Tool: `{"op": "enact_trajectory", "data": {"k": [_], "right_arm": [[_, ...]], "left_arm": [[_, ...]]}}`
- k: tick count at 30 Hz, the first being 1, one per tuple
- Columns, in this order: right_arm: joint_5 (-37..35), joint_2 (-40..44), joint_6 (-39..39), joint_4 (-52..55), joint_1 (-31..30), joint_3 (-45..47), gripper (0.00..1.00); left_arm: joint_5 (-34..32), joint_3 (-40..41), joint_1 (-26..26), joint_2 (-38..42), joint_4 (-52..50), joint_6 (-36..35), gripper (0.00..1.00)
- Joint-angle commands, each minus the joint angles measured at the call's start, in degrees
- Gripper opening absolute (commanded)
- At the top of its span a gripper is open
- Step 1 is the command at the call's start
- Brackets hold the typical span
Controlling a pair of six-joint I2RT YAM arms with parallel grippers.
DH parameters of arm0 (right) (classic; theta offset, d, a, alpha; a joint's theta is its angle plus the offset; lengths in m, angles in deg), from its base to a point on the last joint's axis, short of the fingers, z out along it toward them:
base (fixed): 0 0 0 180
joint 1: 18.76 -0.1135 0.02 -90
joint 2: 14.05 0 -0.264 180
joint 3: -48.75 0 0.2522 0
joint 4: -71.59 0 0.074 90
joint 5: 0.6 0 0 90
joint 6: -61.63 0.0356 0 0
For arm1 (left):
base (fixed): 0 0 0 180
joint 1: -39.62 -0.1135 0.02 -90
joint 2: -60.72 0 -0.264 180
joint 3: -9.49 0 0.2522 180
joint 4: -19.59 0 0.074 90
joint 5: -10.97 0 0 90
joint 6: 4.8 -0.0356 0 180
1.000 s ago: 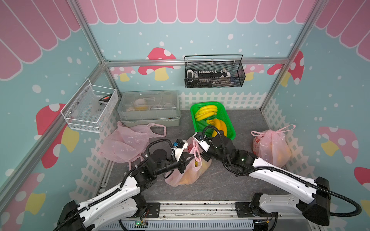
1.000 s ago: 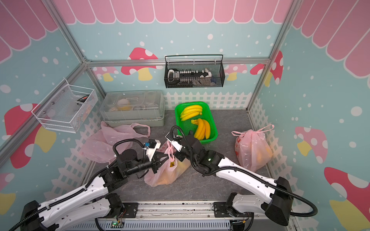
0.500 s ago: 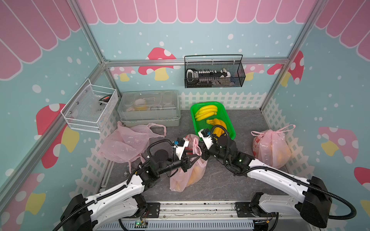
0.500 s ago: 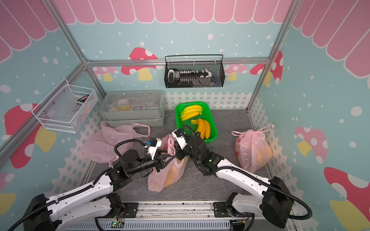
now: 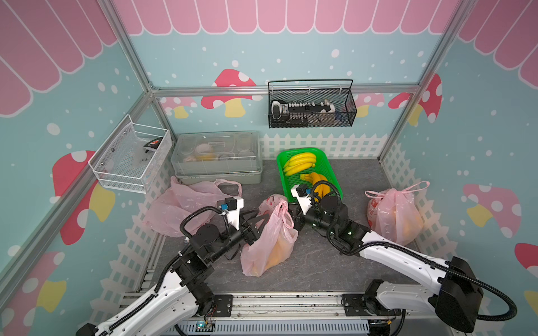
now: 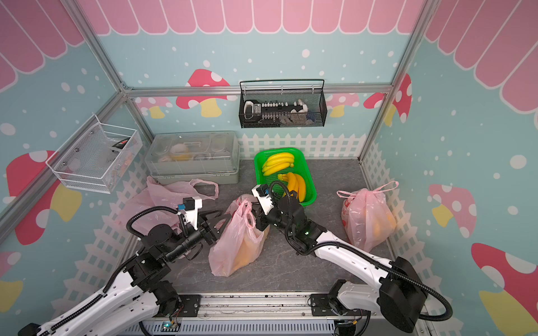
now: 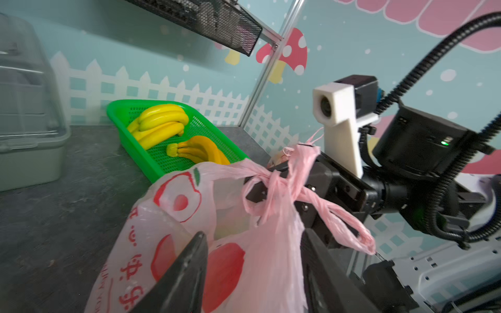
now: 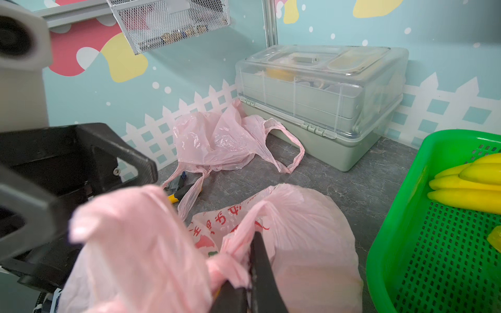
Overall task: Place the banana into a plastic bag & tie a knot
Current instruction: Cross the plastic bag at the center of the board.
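Banana sat inside the plastic bag, its handles seemingly knotted. Right pincer clamped a handle, likely holding tension; left pincer gaped apart astride the bag.

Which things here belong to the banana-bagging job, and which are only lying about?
Job: middle pink bag with banana inside; its handles, one gripped by the right pincer; left pincer, open; green basket of bananas.

Lying about: tied bag at the right; empty pink bags; clear lidded box; black wire basket; white wire basket.
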State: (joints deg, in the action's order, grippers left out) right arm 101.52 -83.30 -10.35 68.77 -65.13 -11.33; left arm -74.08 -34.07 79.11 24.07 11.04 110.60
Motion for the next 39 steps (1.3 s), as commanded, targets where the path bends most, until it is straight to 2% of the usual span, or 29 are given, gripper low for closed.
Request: {"op": "enact_trajectory", "data": {"k": [1, 5, 8, 11, 13, 16, 19, 22, 27, 32, 39], "right_arm": [[0.8, 0.4, -1.1, -2.1, 0.3, 0.2, 0.00], [1.1, 0.0, -0.7, -2.1, 0.3, 0.0, 0.00], [1.3, -0.4, -0.3, -2.5, 0.3, 0.1, 0.00], [2.0, -1.1, 0.3, -3.8, 0.3, 0.4, 0.00], [2.6, -1.7, 0.7, -5.0, 0.3, 0.8, 0.00], [4.2, -2.3, 1.2, -7.6, 0.3, 1.6, 0.00], [6.0, -2.6, 1.5, -9.7, 0.3, 2.4, 0.00], [7.9, -2.5, 1.4, -11.4, 0.3, 3.7, 0.00], [10.3, -2.5, 1.3, -14.2, 0.3, 5.6, 0.00], [10.1, -2.5, 1.1, -14.8, 0.3, 6.3, 0.00], [7.1, -2.5, 3.6, -16.3, 0.6, 5.9, 0.00]], "left_arm": [[-1.9, -2.0, -4.4, -1.0, -6.4, 2.7, 0.50], [5.6, -3.5, -6.0, -6.3, -4.9, 1.0, 0.41], [9.6, -3.3, -3.6, -9.0, -0.9, 0.1, 0.39], [7.8, -3.2, 1.4, -10.4, 2.5, -1.5, 0.41], [7.8, -3.4, 2.8, -12.5, 4.6, -0.9, 0.42], [8.2, -3.7, 3.2, -15.9, 7.5, 1.1, 0.44], [4.5, -4.1, 3.3, -17.4, 7.6, 2.2, 0.47], [1.7, -4.0, 3.3, -16.8, 7.2, 2.3, 0.48], [0.5, -3.6, 3.3, -15.5, 7.5, 2.9, 0.46], [3.5, -3.8, 3.4, -16.0, 7.9, 2.8, 0.45], [11.4, -3.8, 4.9, -18.7, 9.3, 2.2, 0.48]]}}
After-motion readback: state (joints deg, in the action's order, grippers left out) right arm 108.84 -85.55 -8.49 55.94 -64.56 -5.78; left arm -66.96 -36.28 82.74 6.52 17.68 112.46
